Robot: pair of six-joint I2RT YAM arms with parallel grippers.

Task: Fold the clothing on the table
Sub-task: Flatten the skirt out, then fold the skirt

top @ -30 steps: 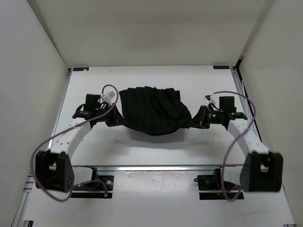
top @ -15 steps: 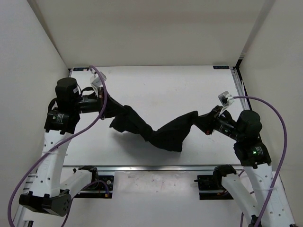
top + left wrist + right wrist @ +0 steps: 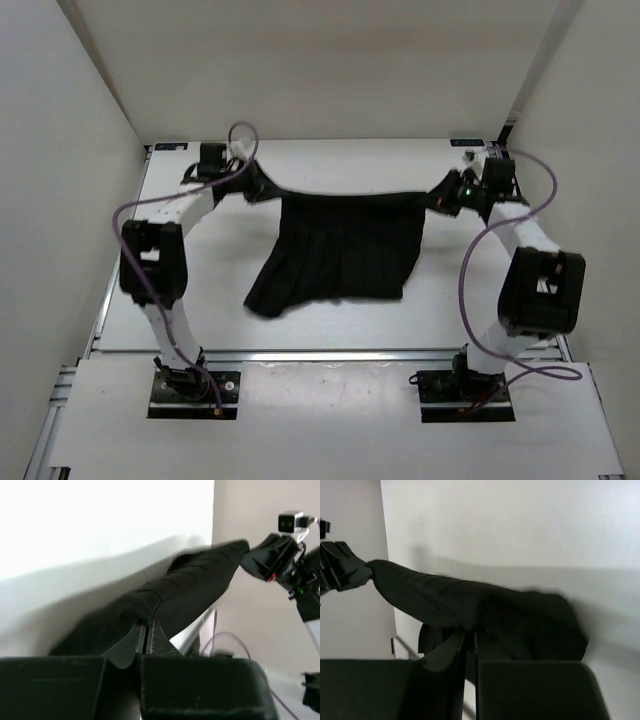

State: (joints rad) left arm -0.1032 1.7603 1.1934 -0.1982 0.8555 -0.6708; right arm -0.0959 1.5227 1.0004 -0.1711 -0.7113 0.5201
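Black clothing (image 3: 345, 245) stretched btwn L claw (image 3: 260, 186), R claw (image 3: 436, 196).

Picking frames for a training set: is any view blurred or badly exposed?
Top external: arms motion-blurred but evenly lit, the clothing reads clearly. Left wrist: upper area washed out white, fingers dark and soft. Right wrist: the clothing's right end is smeared, with grey shadow around it.

White links, black joints on L arm (image 3: 172, 325) & R arm (image 3: 540, 285); purple cables (image 3: 463, 285); L gripper (image 3: 146, 625), R gripper (image 3: 469, 630) black.
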